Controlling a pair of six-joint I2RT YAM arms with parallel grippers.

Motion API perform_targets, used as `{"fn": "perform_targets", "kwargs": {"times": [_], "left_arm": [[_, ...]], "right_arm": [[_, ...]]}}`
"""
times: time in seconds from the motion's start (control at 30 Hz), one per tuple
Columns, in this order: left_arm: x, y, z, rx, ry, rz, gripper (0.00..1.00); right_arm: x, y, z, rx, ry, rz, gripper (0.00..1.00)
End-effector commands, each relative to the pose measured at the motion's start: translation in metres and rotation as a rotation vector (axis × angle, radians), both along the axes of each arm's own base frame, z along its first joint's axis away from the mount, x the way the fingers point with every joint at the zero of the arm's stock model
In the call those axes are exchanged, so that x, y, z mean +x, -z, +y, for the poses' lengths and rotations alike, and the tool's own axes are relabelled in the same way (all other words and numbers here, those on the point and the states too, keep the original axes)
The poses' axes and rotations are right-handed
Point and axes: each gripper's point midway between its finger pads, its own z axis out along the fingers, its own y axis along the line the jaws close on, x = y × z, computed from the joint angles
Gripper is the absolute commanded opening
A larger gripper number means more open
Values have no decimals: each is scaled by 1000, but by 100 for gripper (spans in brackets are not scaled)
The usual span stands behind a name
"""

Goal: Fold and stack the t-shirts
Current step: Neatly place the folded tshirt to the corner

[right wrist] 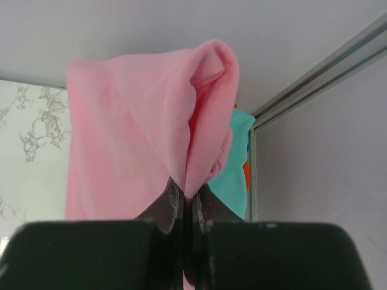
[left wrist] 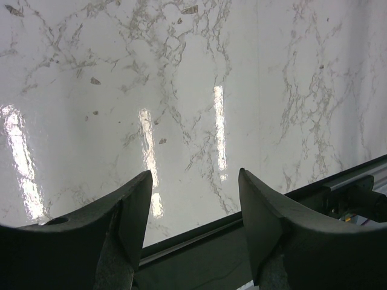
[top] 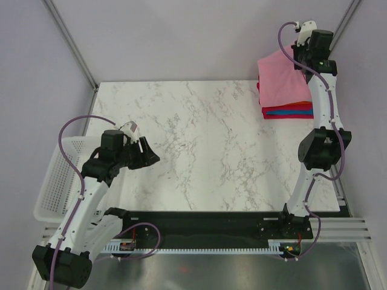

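Nearly done: the pink shirt [right wrist: 139, 133], already folded, hangs over the stack [top: 289, 111] in the far right corner of the table [top: 199, 139]. The right gripper [right wrist: 188, 202] pinches one edge of it, jaws closed tight on the cloth. Beneath it lie the other folded shirts: a teal one [right wrist: 233, 157] shows past the pink cloth in the wrist view, and red and blue edges show at the pile's near side from above. Whether the pink shirt's lower edge already touches the pile is hard to tell from either view. The left gripper [left wrist: 193, 181] hovers well apart, above bare marble near the table's left side, its jaws wide and holding nothing. Beside it, at the table's near left corner, sits the basket [top: 57, 175], with no shirts visible in it. No other loose shirt shows on the table, so this looks like the last one. Left to do, by that reading: lower the pink shirt flat and square on the pile, then let go.
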Motion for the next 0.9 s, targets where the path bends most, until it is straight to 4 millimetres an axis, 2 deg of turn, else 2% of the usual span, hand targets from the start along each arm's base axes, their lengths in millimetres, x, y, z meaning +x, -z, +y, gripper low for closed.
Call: {"fn": "perform_targets", "kwargs": {"times": [0.0, 0.03, 0.1, 0.17, 0.4, 0.43, 0.5, 0.53, 0.6, 0.7, 0.87], "left_arm": [[7, -5, -1, 2, 5, -42, 66], [7, -5, -1, 1, 6, -41, 66], [7, -3, -1, 1, 5, -35, 66], [7, -3, -1, 2, 6, -34, 66], [7, -4, 0, 4, -2, -41, 66], [7, -5, 0, 4, -3, -44, 66], [7, -5, 1, 5, -5, -48, 66], [7, -4, 1, 7, -6, -45, 66], [8, -5, 1, 5, -6, -44, 66], [7, -3, 0, 5, -3, -38, 66], [8, -2, 1, 8, -4, -31, 66]], "right_arm": [[15, -53, -15, -20, 16, -188, 0], [19, -43, -16, -19, 16, -179, 0], [25, -43, -23, -26, 37, -206, 0], [31, -32, -29, -29, 51, -197, 0], [61, -17, -51, -17, 89, -258, 0], [65, -8, -58, -20, 117, -252, 0], [71, -5, -62, -19, 125, -269, 0], [76, 6, -69, -22, 149, -260, 0], [82, 16, -75, -20, 165, -264, 0], [86, 25, -90, -9, 199, -280, 0], [93, 50, -108, -4, 248, -275, 0]]}}
